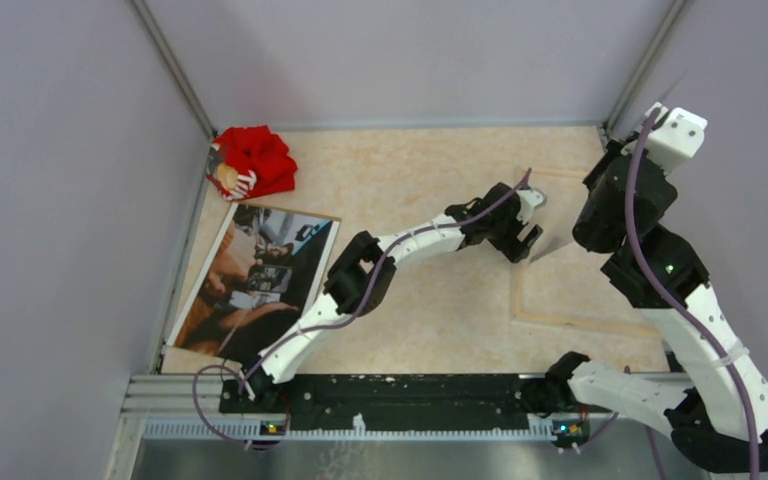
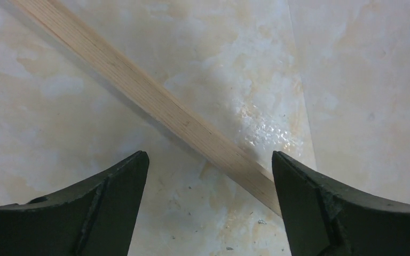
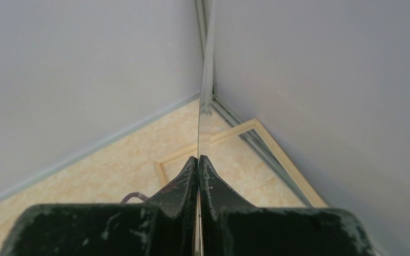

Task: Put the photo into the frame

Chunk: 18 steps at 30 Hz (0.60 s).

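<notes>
The photo (image 1: 258,280), a dark print with a white border, lies flat at the left of the table. The frame (image 1: 518,290) lies at the right with its light wood side up. My left gripper (image 1: 522,243) hovers open and empty over the frame's left rail (image 2: 155,98), which runs diagonally between its fingers (image 2: 210,160). My right gripper (image 3: 198,160) is shut on a thin clear pane (image 3: 199,128), seen edge-on and held upright over the frame. A corner of the frame (image 3: 256,125) shows below the pane. The pane appears as a faint sheet (image 1: 552,225) in the top view.
A red cloth toy (image 1: 252,162) sits at the back left corner. Grey enclosure walls (image 1: 60,200) stand close on the left, back and right. A tan patch (image 1: 182,357) shows under the photo's near corner. The arm bases' rail (image 1: 390,395) runs along the near edge.
</notes>
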Available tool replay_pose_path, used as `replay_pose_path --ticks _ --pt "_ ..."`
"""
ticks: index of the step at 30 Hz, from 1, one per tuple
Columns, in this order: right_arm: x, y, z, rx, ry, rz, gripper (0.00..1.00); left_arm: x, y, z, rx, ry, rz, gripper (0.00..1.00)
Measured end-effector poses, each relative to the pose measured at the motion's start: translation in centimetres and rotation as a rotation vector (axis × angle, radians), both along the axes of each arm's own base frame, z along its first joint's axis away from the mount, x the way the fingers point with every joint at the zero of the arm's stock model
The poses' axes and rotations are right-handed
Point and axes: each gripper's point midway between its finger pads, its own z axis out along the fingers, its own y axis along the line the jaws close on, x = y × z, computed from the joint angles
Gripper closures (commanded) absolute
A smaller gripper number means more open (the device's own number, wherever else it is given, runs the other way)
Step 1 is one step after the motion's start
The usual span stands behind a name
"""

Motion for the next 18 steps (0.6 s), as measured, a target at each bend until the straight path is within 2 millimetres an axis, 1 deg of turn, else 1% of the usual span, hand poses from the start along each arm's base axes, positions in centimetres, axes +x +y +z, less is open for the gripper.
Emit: replay_pose_path --ticks 4,5,7,8,10,12,13,15,17,18 --pt "0.1 0.3 -0.1 0.016 -0.007 0.020 1.00 0.7 0.4 -0.4 0.006 -0.019 0.026 0.48" --pt "0.1 0.3 -0.1 0.018 -0.009 0.024 1.00 0.7 0.5 -0.5 -0.002 -0.012 0.027 0.60" --pt "0.0 0.4 -0.2 0.027 -0.014 0.031 1.00 0.5 0.9 -0.4 -0.012 -0.001 0.037 0.74" --pt "0.1 0.4 -0.3 0.028 -0.014 0.036 1.00 0.7 1.6 -0.3 -0.008 0.001 0.059 0.80" --pt "0.0 0.5 -0.5 0.029 -0.013 0.043 1.00 1.7 3.6 0.0 0.011 0.005 0.116 0.88" --pt "0.1 0.6 -0.6 0.029 -0.013 0.049 1.00 3.5 6.6 0.1 0.037 0.015 0.179 0.95" --pt "0.2 0.7 -0.6 0.029 -0.012 0.054 1.00 4.4 7.9 0.1 0.049 0.018 0.204 1.00" --pt "0.3 0.9 -0.8 0.029 -0.011 0.062 1.00 6.3 11.0 0.2 0.089 0.014 0.243 1.00" --pt "0.5 1.2 -1.0 0.029 -0.010 0.077 1.00 7.3 13.6 0.2 0.126 0.016 0.266 1.00" --pt "0.7 1.4 -1.2 0.032 -0.011 0.087 1.00 7.5 14.8 0.2 0.138 0.023 0.279 1.00"
